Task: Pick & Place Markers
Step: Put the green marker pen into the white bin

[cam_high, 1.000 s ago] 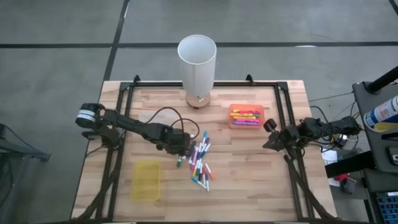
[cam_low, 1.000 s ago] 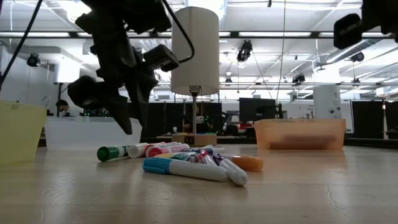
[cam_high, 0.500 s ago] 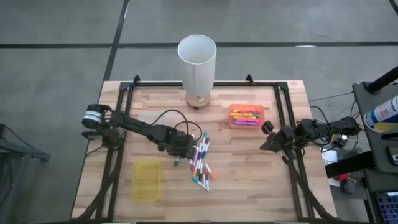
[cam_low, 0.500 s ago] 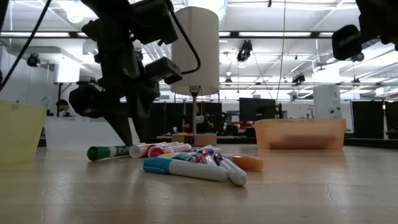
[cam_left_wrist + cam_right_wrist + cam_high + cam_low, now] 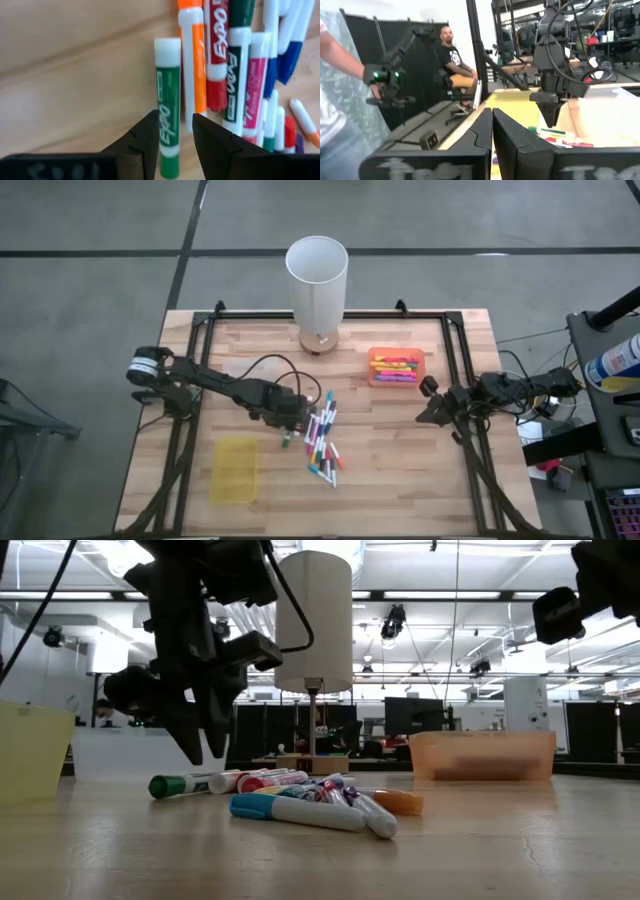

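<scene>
A pile of markers (image 5: 322, 442) lies on the wooden table near its middle. A green marker (image 5: 287, 440) lies at the pile's left side, flat on the table (image 5: 180, 785). My left gripper (image 5: 205, 755) hovers just above it, pointing down, open and empty. In the left wrist view its fingers (image 5: 175, 117) stand on either side of the green marker (image 5: 169, 95), along its length. My right gripper (image 5: 424, 402) waits at the table's right side, shut and empty (image 5: 492, 125).
An orange tray (image 5: 396, 367) holding several markers sits at the far right. An empty yellow tray (image 5: 235, 470) lies at the near left. A tall white cylinder lamp (image 5: 317, 280) stands at the far edge. A dark cable (image 5: 262, 365) loops over the table by my left arm.
My left gripper went down until its tips were beside the green marker, then rose a little again. The green marker slid slightly along the table and still lies flat.
</scene>
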You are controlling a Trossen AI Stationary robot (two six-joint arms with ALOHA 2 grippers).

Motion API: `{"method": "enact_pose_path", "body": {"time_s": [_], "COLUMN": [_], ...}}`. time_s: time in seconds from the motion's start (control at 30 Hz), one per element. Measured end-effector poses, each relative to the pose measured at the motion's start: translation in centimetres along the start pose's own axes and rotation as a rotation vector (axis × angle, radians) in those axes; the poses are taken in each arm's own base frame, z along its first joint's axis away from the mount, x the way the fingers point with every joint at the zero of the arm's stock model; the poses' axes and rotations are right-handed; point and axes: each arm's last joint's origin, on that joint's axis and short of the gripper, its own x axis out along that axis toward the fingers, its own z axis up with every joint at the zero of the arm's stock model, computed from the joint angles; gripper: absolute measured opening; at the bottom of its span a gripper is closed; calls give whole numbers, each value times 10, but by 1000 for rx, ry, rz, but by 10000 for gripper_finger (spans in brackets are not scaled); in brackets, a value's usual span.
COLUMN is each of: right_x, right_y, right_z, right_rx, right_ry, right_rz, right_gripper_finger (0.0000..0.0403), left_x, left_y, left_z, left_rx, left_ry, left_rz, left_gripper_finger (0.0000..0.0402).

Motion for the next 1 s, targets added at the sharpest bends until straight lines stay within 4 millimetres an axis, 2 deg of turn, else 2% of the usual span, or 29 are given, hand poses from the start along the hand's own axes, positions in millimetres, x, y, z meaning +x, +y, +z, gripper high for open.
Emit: {"method": "enact_pose_path", "body": {"time_s": [0.13,0.67,1.0], "right_x": [-1,-1,-1], "right_y": [1,0,0], "right_z": [2,1,1], "right_rx": [-38,-12,-12], "right_ry": [-21,-6,-6], "right_rz": [1,-3,-3], "right_gripper_finger": [9,9,9], "left_x": [4,24,31], "left_y": [1,3,6], "left_z": [1,2,4], "left_rx": [0,14,154], "left_ry": [-33,-43,-38], "left_rz": [19,77,116], "left_gripper_finger": [124,124,122]}}
